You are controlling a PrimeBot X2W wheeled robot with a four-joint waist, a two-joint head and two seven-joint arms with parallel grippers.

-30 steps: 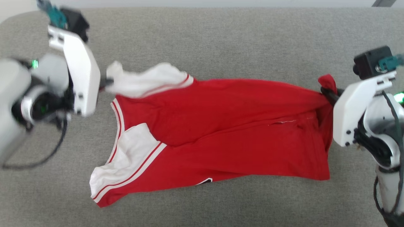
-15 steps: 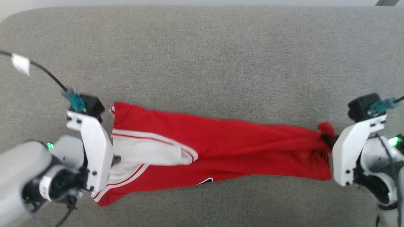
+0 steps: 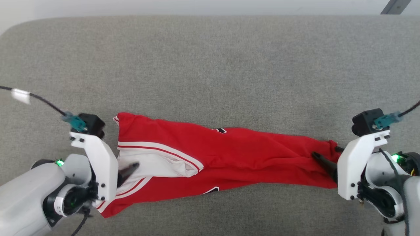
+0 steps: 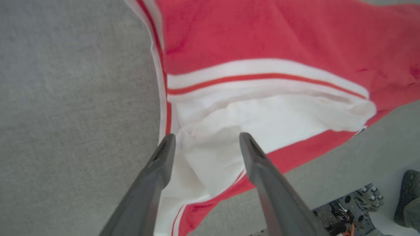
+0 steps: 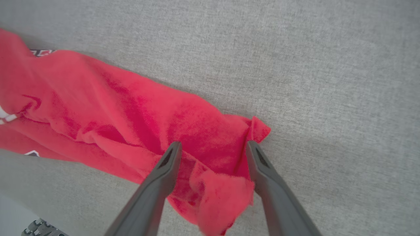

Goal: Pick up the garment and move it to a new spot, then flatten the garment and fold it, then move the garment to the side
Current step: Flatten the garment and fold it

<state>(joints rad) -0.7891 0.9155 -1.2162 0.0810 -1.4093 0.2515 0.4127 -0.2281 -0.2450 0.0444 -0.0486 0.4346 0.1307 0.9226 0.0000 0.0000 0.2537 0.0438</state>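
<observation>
Head view: soft garment, seemingly folded lengthwise, on grey weave.

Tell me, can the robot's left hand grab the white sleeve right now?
Probably yes. The left hand is open, and its fingers straddle a fold of the sleeve.

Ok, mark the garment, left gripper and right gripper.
garment (image 3: 249, 154): head view, on the red body cloth.
left gripper (image 4: 206, 136): left wrist view, midway between its open fingers' tips.
right gripper (image 5: 213, 144): right wrist view, midway between its open fingers' tips.
</observation>
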